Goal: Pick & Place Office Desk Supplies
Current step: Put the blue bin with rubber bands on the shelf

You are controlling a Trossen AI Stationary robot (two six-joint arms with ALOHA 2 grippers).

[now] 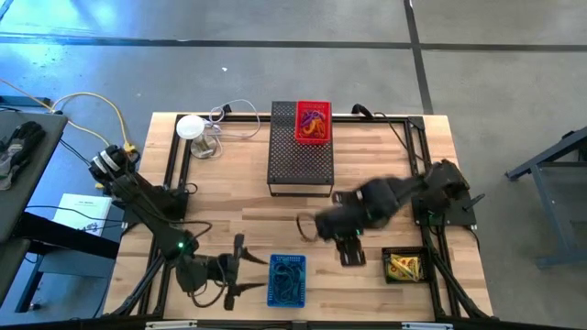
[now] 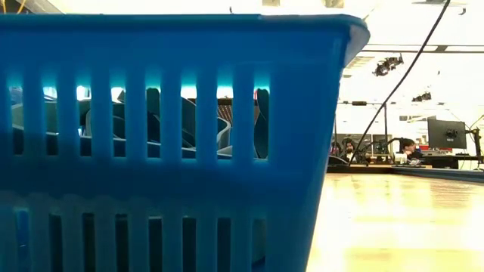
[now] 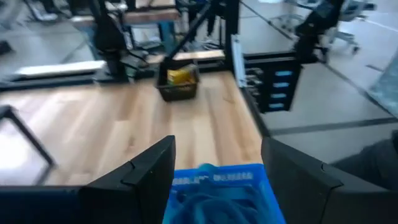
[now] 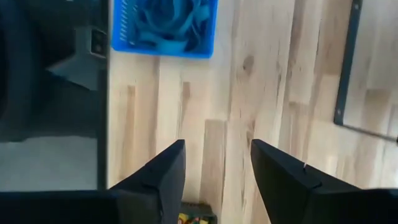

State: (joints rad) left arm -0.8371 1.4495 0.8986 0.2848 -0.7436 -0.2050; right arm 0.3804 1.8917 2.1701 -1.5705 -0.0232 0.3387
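Observation:
A blue slatted basket (image 1: 286,280) of blue loops stands at the table's near edge and fills the low view (image 2: 166,143). My left gripper (image 1: 242,268) is open just left of it, and the left wrist view shows the basket (image 3: 214,186) between the fingers, untouched. My right gripper (image 1: 348,252) is open and empty above bare wood (image 4: 217,144), with the basket (image 4: 165,28) farther off. A thin loop (image 1: 305,225) hangs in the air beside my right gripper. Yellow-and-red packets fill a small black tray (image 1: 402,266) (image 3: 178,84). Bands lie in a red basket (image 1: 312,122).
A tall black mesh box (image 1: 300,156) stands at the table's far middle with the red basket on its far end. A white round object with a thin cable (image 1: 191,126) sits at the far left. Black frame rails run along the table's sides. Bare wood lies between the arms.

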